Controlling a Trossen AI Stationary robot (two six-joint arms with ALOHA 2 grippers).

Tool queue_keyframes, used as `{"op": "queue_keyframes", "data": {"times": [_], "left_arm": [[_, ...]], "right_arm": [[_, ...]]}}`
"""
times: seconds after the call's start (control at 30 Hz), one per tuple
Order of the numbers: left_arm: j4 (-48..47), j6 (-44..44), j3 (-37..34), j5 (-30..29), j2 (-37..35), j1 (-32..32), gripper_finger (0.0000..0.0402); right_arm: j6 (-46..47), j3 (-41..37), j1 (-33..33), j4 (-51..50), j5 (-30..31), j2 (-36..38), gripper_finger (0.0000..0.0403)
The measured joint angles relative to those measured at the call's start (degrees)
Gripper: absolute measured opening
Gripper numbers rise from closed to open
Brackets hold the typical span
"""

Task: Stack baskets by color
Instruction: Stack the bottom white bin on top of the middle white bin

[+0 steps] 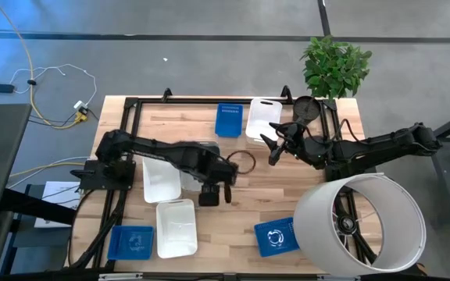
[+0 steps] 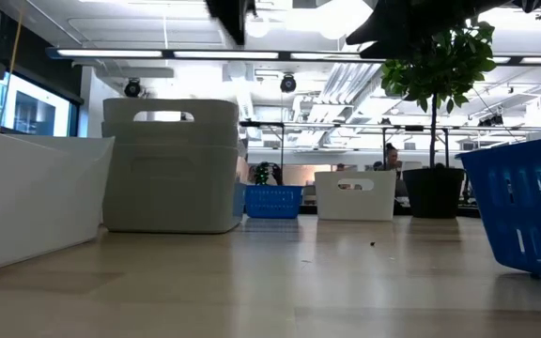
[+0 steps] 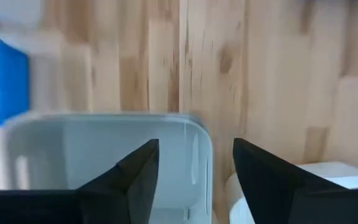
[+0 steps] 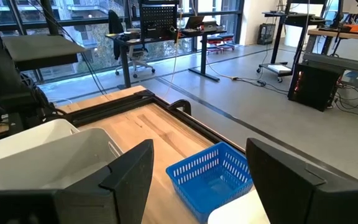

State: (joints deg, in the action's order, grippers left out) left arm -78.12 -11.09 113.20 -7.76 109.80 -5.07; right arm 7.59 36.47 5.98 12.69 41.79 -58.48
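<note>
A pale wooden worktop [image 1: 233, 168] stands on a grey floor; beyond it lies an open office with desks, chairs and windows. White baskets [image 1: 176, 227] sit near the front-left, blue baskets [image 1: 228, 119] at the far edge and front corners. The left hand [image 1: 216, 193] hovers with fingers spread wide, empty, above the front right corner of the grey basket. The right hand [image 1: 276, 143] hangs partly open and empty beside the far white basket [image 1: 262, 119].
</note>
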Motion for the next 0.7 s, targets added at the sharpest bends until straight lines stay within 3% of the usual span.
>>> {"op": "queue_keyframes", "data": {"times": [0.13,0.33,0.47,0.7], "left_arm": [[4.5,1.2,1.9,-2.4,-5.6,1.5,0.0194],[17.7,0.5,-5.8,-7.7,-19.6,4.1,0.0189],[29.1,-0.2,-16.6,-9.7,-30.7,4.9,0.0189],[51.4,-0.3,-41.8,-9.9,-50.6,4.8,0.0188]], "right_arm": [[0.0,0.0,0.0,0.0,-1.3,0.0,0.0243],[0.0,0.0,0.0,0.4,-6.4,0.0,0.0243],[0.3,0.0,0.0,2.2,-9.9,0.0,0.0243],[2.2,0.0,0.0,4.8,-15.7,0.0,0.0243]]}}
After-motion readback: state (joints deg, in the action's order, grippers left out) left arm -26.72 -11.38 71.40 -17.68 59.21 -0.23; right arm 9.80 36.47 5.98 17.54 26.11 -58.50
